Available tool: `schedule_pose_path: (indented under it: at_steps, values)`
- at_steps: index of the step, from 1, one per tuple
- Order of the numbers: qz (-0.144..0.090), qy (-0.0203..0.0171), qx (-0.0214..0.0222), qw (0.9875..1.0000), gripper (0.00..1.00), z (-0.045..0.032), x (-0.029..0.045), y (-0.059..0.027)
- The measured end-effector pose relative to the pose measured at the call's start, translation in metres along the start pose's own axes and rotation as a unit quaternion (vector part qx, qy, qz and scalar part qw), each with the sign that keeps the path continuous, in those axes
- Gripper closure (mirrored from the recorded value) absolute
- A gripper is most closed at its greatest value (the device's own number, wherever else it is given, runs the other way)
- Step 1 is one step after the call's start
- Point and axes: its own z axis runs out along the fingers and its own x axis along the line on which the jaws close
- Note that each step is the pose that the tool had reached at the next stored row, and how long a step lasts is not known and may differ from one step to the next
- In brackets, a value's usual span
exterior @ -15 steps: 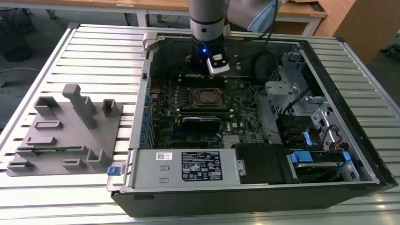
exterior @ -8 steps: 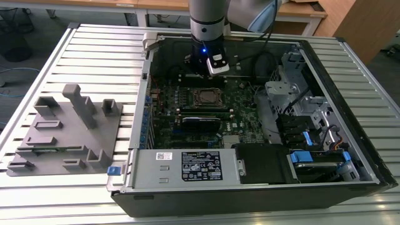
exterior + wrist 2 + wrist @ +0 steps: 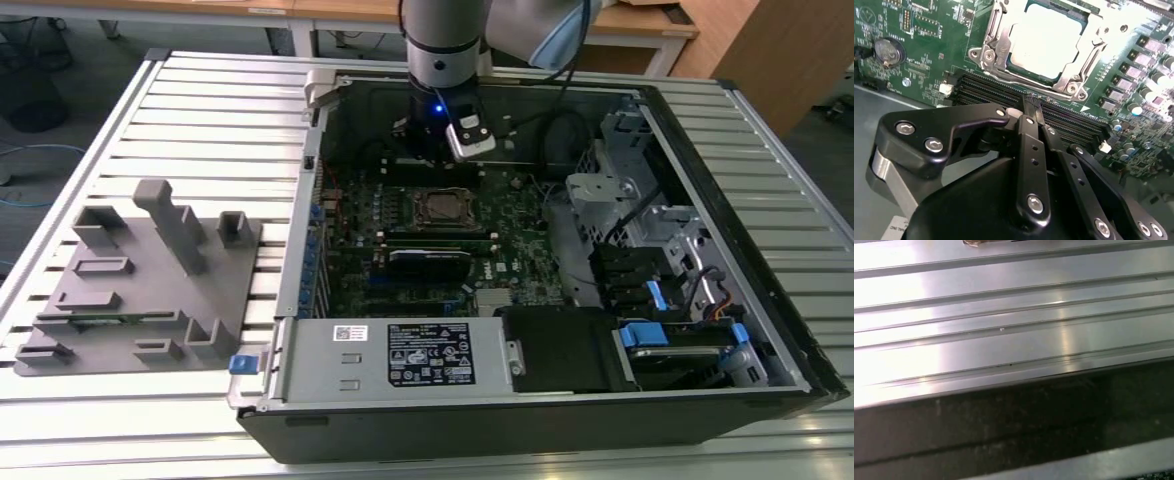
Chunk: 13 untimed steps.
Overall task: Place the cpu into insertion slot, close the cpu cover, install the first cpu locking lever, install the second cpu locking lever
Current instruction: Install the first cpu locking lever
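Observation:
The cpu lies flat in the insertion slot on the green motherboard, its silver top bright. The cpu cover, a silvery frame, lies down around the chip, which shows through its window. My gripper hangs just short of the socket, over the black memory slots, with its black fingers pressed together on nothing. In the exterior view the gripper reaches down into the open case, just behind the socket. How the locking levers stand is not clear.
The open computer case lies on a slatted aluminium table. A grey fixture block stands on the exterior view's left. Drive cages and cables fill the case's right. A coin battery sits on the board.

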Motion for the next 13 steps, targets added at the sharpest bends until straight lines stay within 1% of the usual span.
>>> schedule_pose_path:
  at_steps: [4, 11, 12, 13]
  values:
    - [-0.019, 0.0024, -0.0011, 0.9998, 0.89, 0.0004, -0.0007, 0.0]
    - [-0.024, 0.0029, -0.0002, 0.9997, 0.89, 0.0002, -0.0017, 0.0003]
    - [-0.024, 0.0027, 0.0007, 0.9997, 0.89, -0.0002, -0.0018, 0.0003]
    - [-0.024, 0.0022, 0.0041, 0.9997, 0.89, -0.0006, -0.0019, 0.0004]
